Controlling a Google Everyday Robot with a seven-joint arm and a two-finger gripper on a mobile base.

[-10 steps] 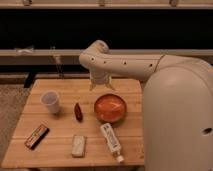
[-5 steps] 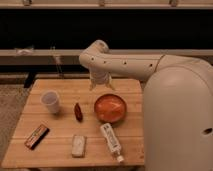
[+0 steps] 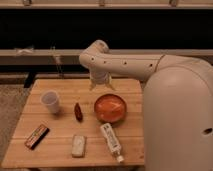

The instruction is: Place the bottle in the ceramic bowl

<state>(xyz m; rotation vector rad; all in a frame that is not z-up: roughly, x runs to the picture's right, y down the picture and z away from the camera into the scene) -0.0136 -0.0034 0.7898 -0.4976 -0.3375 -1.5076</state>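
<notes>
The bottle lies on its side near the front edge of the wooden table, its white cap pointing to the front right. The orange-red ceramic bowl sits just behind it, right of the table's middle. My gripper hangs from the white arm over the back of the table, just behind the bowl and well away from the bottle.
A white cup stands at the left. A small dark red object lies between cup and bowl. A flat pale block and a dark snack bar lie at the front left. My white body fills the right side.
</notes>
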